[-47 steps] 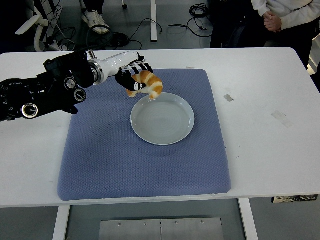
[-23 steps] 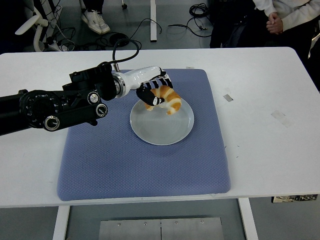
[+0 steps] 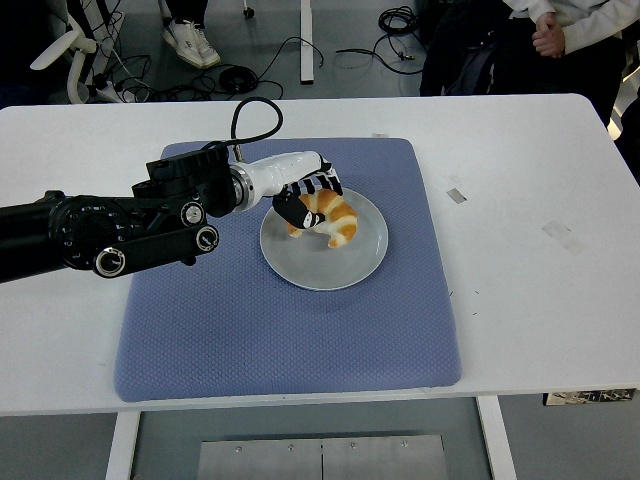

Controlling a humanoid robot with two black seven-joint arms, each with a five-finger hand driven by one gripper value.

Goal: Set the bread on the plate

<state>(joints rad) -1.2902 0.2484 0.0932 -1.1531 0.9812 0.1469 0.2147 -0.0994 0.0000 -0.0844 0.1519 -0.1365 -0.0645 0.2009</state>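
The bread is a golden croissant (image 3: 331,220), held over the upper left part of a round grey plate (image 3: 345,264) and touching or almost touching it. My left hand (image 3: 305,200) is curled on the croissant's left end, its black and white fingers wrapped over the top. The black left arm (image 3: 110,230) reaches in from the left edge. The plate lies on a blue mat (image 3: 285,330). The right arm does not show.
The blue mat lies on a white table (image 3: 530,270) with small tape marks on its right side. A person stands beyond the far right corner, hands (image 3: 548,38) clasped. Cables and chair legs lie on the floor behind.
My left hand has carried the croissant right and down, from above the plate's far left rim to low over the plate's upper left part.
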